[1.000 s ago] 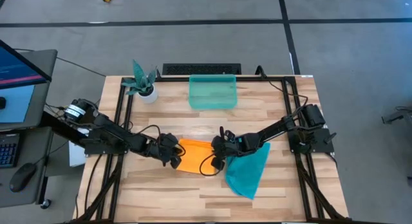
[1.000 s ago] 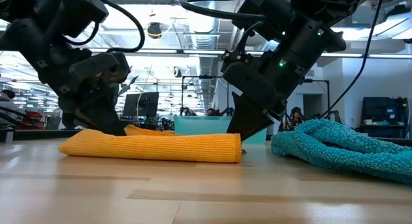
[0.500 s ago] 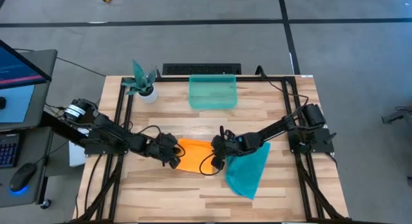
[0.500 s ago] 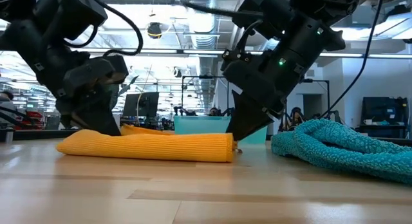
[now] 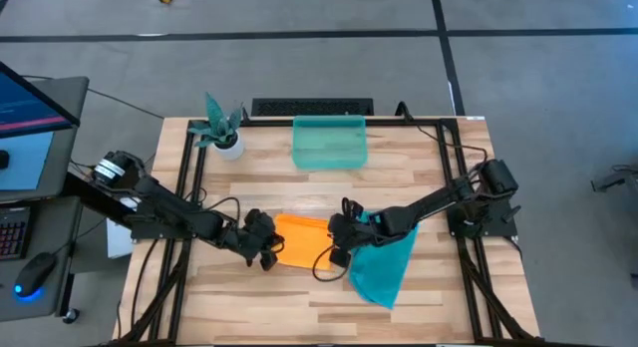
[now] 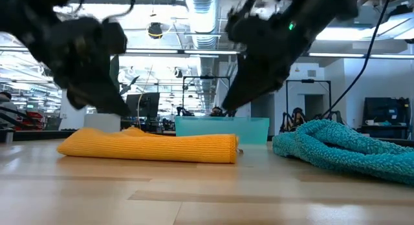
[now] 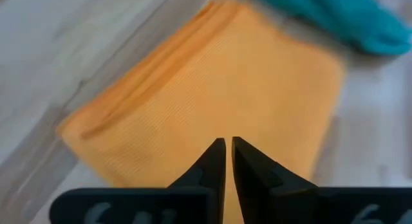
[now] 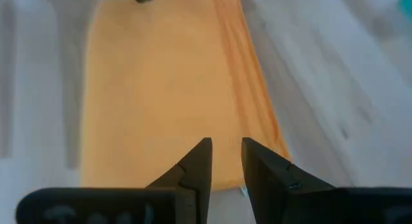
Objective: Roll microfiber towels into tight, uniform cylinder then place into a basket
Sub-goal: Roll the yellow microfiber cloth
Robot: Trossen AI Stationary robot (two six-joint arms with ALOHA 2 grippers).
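The orange-yellow towel (image 5: 304, 239) lies folded into a flat, thick band on the table's middle (image 6: 149, 147). My left gripper (image 7: 227, 147) hangs shut just above the towel's left end (image 5: 269, 249), with nothing between its fingers. My right gripper (image 8: 226, 150) hovers over the towel's right end (image 5: 336, 253). Its fingers stand a little apart, and the towel's edge and bare table show through the gap. The teal-blue towel (image 5: 384, 262) lies rumpled to the right of it (image 6: 343, 150). The teal-green basket (image 5: 329, 143) stands toward the far edge.
A teal potted plant (image 5: 221, 128) stands at the far left corner. A dark frame (image 5: 454, 187) runs along the table's left, right and far sides. Bare wood stretches between the towels and the basket, and along the near edge (image 5: 299, 307).
Both grippers have risen off the ends of the orange towel and drawn slightly toward the near edge. The towel stays lying on the table. Neither gripper's finger gap has visibly changed.
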